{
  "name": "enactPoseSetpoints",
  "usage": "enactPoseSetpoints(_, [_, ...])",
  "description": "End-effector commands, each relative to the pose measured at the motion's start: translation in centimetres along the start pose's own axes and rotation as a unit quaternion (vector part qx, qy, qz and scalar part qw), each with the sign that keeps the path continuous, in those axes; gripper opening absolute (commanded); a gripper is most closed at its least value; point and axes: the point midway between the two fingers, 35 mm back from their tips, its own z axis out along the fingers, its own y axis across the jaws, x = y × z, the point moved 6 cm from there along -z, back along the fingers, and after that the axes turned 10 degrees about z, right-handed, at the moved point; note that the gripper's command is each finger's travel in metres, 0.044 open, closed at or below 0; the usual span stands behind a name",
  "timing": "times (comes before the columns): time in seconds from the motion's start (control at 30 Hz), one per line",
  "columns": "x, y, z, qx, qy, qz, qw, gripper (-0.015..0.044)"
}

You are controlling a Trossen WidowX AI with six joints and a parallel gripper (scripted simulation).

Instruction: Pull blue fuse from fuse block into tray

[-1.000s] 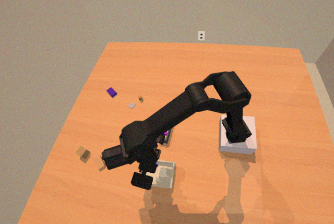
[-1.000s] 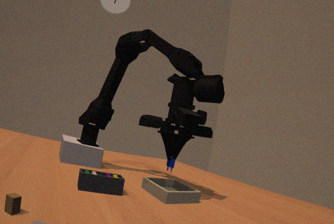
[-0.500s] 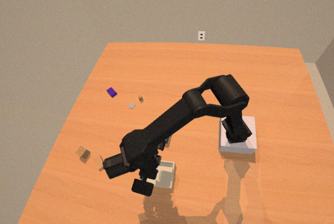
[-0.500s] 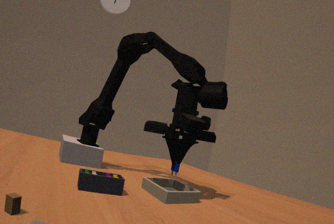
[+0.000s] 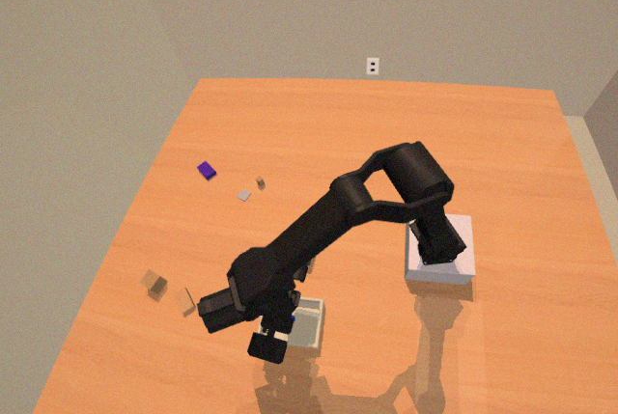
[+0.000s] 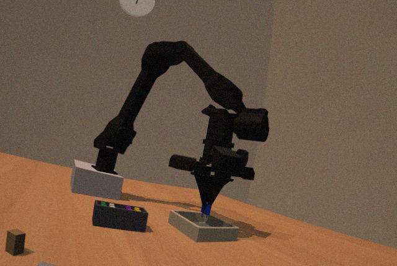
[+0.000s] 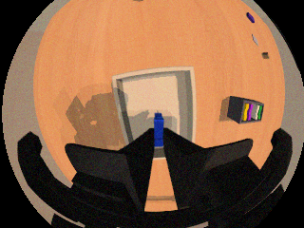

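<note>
The blue fuse (image 5: 293,317) (image 6: 206,209) (image 7: 159,132) is upright between the fingertips of my gripper (image 6: 206,204) (image 7: 158,132), which is shut on it. Its prongs point down over the inside of the pale grey tray (image 5: 322,321) (image 6: 218,234) (image 7: 193,95). Whether they touch the tray floor I cannot tell. The dark fuse block (image 6: 118,219) (image 7: 235,110) stands apart from the tray, with a green fuse (image 6: 103,203), a white fuse (image 6: 111,205), a purple fuse (image 6: 128,208) and a yellow fuse (image 6: 137,209) in it. The arm mostly hides the block in the top view.
The arm's pale base box (image 5: 463,244) (image 6: 96,183) stands behind the block. A purple block (image 5: 207,170), a small grey tile (image 5: 243,195) and a small brown block (image 5: 260,181) lie far off. A tan block (image 5: 154,281) and a flat tan piece (image 5: 184,301) lie left of the tray.
</note>
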Motion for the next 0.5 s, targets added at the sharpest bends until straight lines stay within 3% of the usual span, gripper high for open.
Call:
enactPoseSetpoints(0.0, [0.02,-0.07,0.55,0.003,0.0,0.003,1.0,0.0])
enactPoseSetpoints(0.03, [0.02,-0.07,0.55,0.003,0.0,0.003,1.0,0.0])
enactPoseSetpoints(0.47, [0.01,-0.01,-0.07,0.001,0.001,0.0,1.0,0.033])
